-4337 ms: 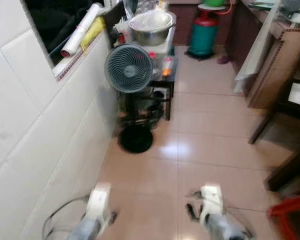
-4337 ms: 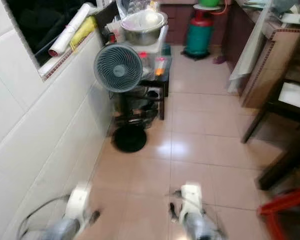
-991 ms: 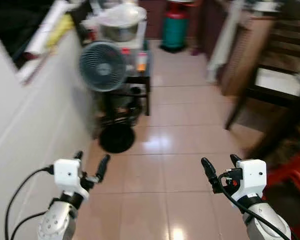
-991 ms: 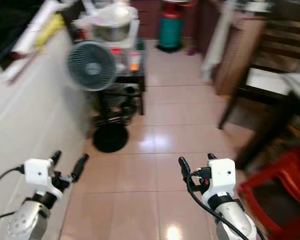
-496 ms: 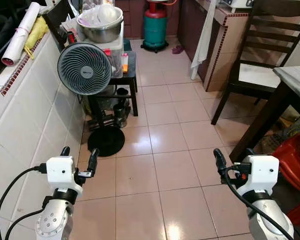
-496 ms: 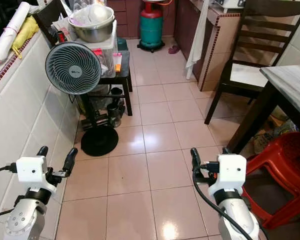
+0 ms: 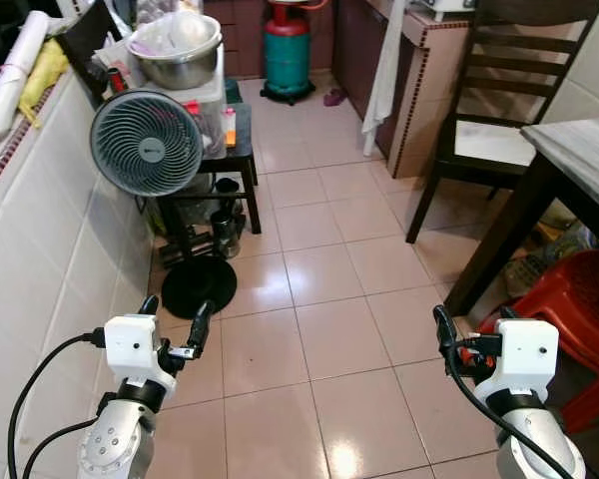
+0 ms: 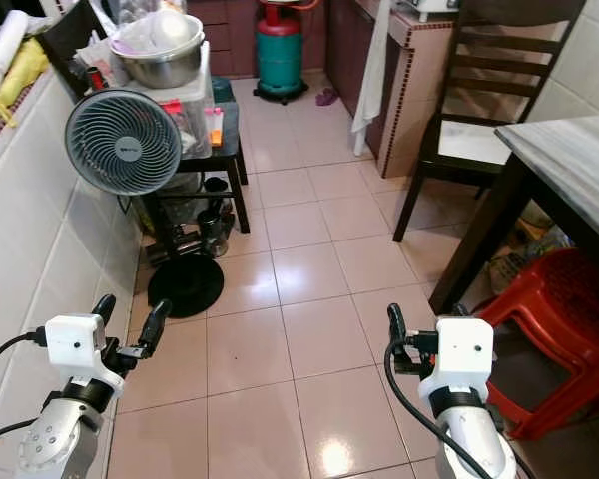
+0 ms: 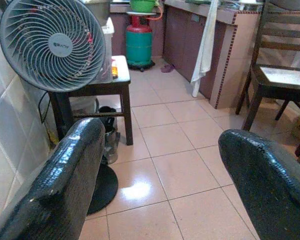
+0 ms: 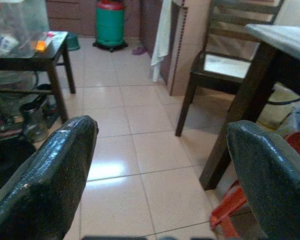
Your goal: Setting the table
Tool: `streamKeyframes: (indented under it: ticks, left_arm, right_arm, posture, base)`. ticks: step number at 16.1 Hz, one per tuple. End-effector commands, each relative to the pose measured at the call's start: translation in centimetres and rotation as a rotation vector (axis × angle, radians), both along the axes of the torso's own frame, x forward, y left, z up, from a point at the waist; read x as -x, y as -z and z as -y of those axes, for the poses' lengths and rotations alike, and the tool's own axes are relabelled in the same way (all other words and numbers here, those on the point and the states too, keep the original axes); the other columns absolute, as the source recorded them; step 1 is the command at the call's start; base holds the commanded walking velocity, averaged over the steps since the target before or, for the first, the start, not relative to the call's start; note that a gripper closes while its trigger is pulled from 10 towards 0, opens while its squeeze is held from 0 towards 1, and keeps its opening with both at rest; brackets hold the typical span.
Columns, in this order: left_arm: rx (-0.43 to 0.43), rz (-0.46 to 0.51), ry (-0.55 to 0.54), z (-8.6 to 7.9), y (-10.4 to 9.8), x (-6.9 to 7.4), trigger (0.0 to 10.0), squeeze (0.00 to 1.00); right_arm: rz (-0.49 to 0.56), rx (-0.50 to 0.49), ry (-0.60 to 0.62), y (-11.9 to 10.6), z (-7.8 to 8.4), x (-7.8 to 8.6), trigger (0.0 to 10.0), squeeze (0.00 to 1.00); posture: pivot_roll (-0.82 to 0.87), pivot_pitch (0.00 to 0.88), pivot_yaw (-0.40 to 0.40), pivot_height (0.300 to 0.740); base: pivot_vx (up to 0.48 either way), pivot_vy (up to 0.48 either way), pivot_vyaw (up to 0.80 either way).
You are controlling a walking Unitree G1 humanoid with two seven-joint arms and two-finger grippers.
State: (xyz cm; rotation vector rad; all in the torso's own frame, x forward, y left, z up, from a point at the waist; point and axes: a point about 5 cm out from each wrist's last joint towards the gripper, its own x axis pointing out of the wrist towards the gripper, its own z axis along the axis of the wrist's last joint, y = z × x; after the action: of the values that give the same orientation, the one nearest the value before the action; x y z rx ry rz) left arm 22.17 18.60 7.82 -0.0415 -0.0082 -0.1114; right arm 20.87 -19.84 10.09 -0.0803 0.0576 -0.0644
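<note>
Standing at far right, desk (image 8: pixel 569 150) w/ grey stone top on dark legs; nothing seen on its visible part. Red plastic stool (image 8: pixel 549 319) tucked beneath, dark wooden chair (image 7: pixel 499 90) beyond. Left claw (image 7: pixel 173 321) & right claw (image 7: pixel 469 329) both raised over tiled floor (image 7: pixel 319 259), fingers spread wide, nothing held. Near left wall: grey fan (image 7: pixel 145 143), small black table behind it w/ steel bowl (image 7: pixel 175 55) on stacked items. Green gas cylinder (image 7: pixel 287 45) at far end.
</note>
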Motion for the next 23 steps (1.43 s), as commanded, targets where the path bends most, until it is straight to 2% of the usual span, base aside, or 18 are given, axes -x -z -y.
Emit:
streamKeyframes:
  ticks: [1,6,9,12,23]
  left_arm:
    - [-0.006,-0.025,-0.001,-0.2,0.4,0.2,10.0,0.00]
    - [-0.001,-0.024,-0.029,-0.9,0.2,-0.7,10.0,0.00]
    - [0.008,-0.032,-0.028,-1.2,0.3,-0.8,10.0,0.00]
    - [0.037,-0.031,0.003,-0.6,0.3,-0.7,10.0,0.00]
    - [0.043,-0.051,0.034,-0.2,0.8,-0.4,10.0,0.00]
  right_arm:
    - [0.019,0.014,0.021,-0.2,0.2,0.0,10.0,0.00]
    - [-0.001,-0.017,0.028,-0.2,0.5,0.0,10.0,0.00]
    - [0.010,-0.016,0.010,-0.3,0.4,0.1,10.0,0.00]
    - [-0.006,-0.024,0.007,-0.1,0.2,0.2,10.0,0.00]
    - [-0.017,-0.021,-0.007,0.1,0.1,0.2,10.0,0.00]
  posture:
    - [-0.08,0.065,0.055,0.740]
    - [-0.08,0.071,0.053,0.740]
    - [-0.08,0.071,0.053,0.740]
    - [-0.08,0.073,0.054,0.740]
    - [-0.08,0.071,0.051,0.740]
  base:
    - [0.000,0.000,-0.80]
    - [0.000,0.000,-0.80]
    - [0.000,0.000,-0.17]
    - [0.000,0.000,-0.80]
    - [0.273,0.000,-0.80]
